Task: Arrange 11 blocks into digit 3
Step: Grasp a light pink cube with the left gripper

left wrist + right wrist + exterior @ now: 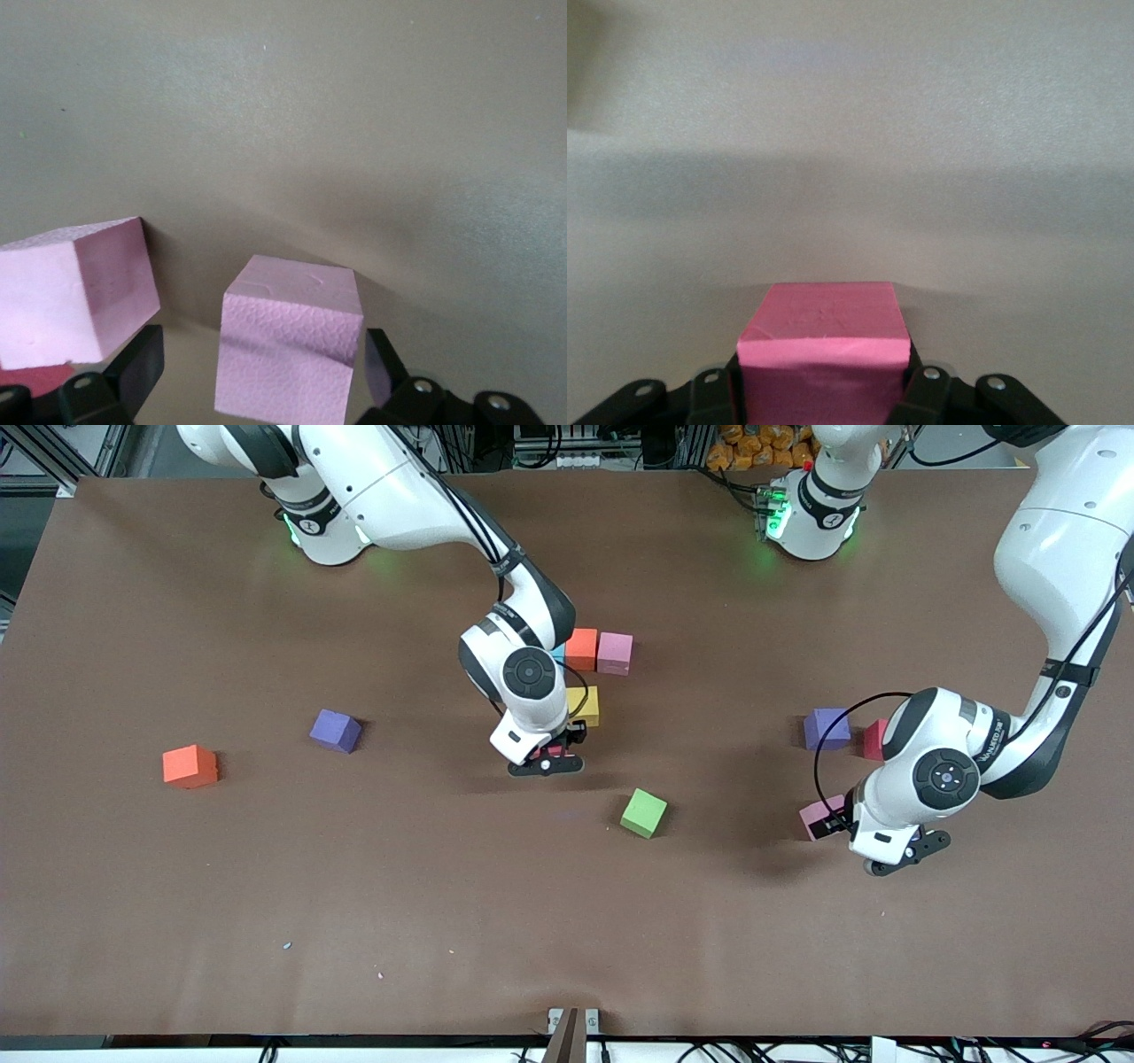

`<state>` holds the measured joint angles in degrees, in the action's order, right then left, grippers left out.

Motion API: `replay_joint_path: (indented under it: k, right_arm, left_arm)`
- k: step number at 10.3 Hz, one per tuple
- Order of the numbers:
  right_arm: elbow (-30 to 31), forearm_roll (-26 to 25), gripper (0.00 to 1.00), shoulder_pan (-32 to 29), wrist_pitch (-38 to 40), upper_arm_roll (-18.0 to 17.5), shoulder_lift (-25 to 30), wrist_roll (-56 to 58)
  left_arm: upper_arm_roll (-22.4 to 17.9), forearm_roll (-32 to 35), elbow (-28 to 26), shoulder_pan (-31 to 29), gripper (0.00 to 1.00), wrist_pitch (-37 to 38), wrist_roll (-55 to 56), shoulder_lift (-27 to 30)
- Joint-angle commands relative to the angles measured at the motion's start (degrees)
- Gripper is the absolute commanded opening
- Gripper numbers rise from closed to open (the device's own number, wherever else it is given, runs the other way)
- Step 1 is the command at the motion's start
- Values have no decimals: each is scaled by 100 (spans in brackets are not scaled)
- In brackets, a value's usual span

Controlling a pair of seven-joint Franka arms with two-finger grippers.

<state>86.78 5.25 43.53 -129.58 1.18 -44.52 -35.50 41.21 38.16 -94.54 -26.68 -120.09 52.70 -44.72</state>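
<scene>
Right end effector (824,390) clamped (low), left end effector (257,372) wide apart.

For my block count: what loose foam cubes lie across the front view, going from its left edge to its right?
Orange foam cube → purple foam cube → green foam cube → second purple foam cube.

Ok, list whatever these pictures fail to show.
- Front view: the right arm's wrist covers most of the teal block beside the orange block.
- Front view: the left arm hides most of the red block.
- Left wrist view: the frame edge cuts off a pink block.
</scene>
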Motion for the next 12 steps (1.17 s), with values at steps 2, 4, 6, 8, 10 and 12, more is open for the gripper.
replay_joint_path:
  k: [2,4,6,8,10,12]
  right_arm:
    - [40,-112,14,-11,73,22,-4,-45]
    - [128,-120,14,-11,73,22,22,-45]
    - [137,-120,15,-11,73,22,31,-53]
    - [198,-120,15,-11,73,22,57,-62]
    - [243,-120,16,-2,73,22,92,-97]
    - [252,-120,16,15,73,13,92,-115]
  left_arm:
    - [-43,95,67,5,100,-164,-58,-160]
    - [-95,103,58,5,78,-339,-94,-248]
    - [-105,86,49,40,8,-340,-33,-239]
    - [-96,-98,-3,14,0,-314,212,-169]
    - [61,-353,-231,5,0,-287,1454,50]
    - [596,-354,-372,-21,0,-70,3150,200]
